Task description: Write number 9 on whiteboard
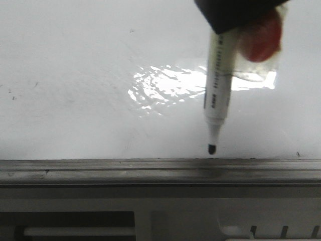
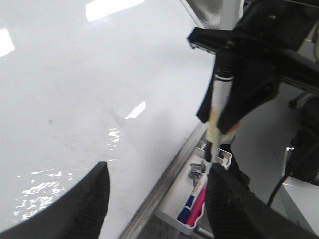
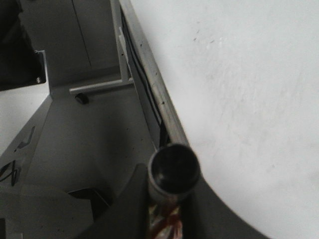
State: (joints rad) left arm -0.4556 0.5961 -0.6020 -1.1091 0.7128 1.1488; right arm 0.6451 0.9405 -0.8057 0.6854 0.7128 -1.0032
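Note:
The whiteboard (image 1: 75, 90) is glossy white with a glare patch, and no number 9 shows on it. My right gripper (image 1: 235, 12) reaches in from the top and is shut on a white marker (image 1: 218, 85). The marker's dark tip (image 1: 211, 148) points down, just above the board's lower rail; I cannot tell whether it touches the board. In the right wrist view the marker's round end (image 3: 174, 169) sits between the fingers of the right gripper (image 3: 167, 209). My left gripper (image 2: 157, 199) is open and empty, held off the whiteboard (image 2: 75, 89) and facing the marker (image 2: 218, 104).
A grey metal rail (image 1: 150, 168) runs along the board's lower edge, with a grey slotted panel (image 1: 150, 221) below it. A small white tray (image 2: 219, 158) under the rail holds a blue and a pink pen (image 2: 197, 204). A red, clear-cased blur (image 1: 261, 40) shows beside the marker.

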